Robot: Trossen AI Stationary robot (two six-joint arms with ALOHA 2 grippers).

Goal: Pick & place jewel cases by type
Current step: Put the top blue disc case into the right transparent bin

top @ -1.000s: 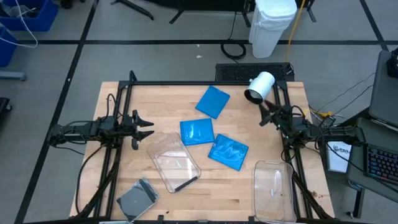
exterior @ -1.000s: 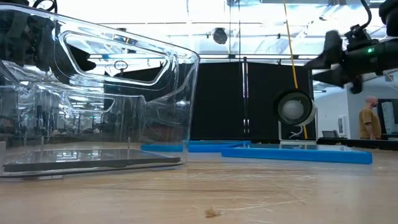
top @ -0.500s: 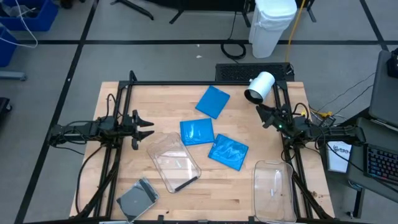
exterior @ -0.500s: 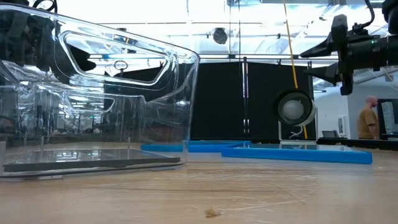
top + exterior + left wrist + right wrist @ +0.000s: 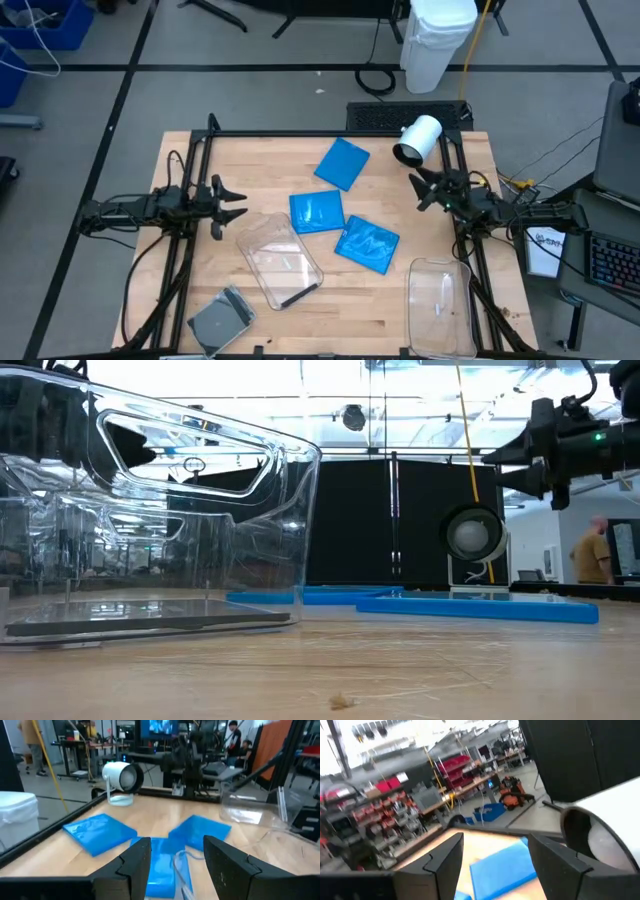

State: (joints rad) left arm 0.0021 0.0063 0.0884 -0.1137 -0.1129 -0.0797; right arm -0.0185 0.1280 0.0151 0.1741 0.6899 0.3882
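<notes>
Both of my grippers are partly open and hold nothing. My left gripper (image 5: 228,200) hangs over the table's left side, its two dark fingers (image 5: 134,865) parted, pointing toward the middle of the table (image 5: 400,300). My right gripper (image 5: 422,187) is raised above the right edge, just beside the white cylinder-shaped lamp (image 5: 418,139) that sits at the far right corner; in the low view this gripper (image 5: 500,465) shows high above the wood, jaws apart.

Three blue cases lie flat around the middle of the table. One blue case (image 5: 342,163) lies farthest back, apart from the other two. A second blue case (image 5: 317,212) lies in the centre, just beside the far corner of a clear tub (image 5: 280,258) that rests tilted on the table. A third blue case (image 5: 367,244) lies to the right of it, the two nearly touching at a corner. From my left wrist I see all three ahead of my fingers.

A grey case (image 5: 220,320) sits at the near left corner. Inside the tilted tub I can make out a dark flat case (image 5: 298,294) at its near end. Another clear tub (image 5: 440,305) stands at the near right edge, and I cannot tell whether anything lies in it.
</notes>
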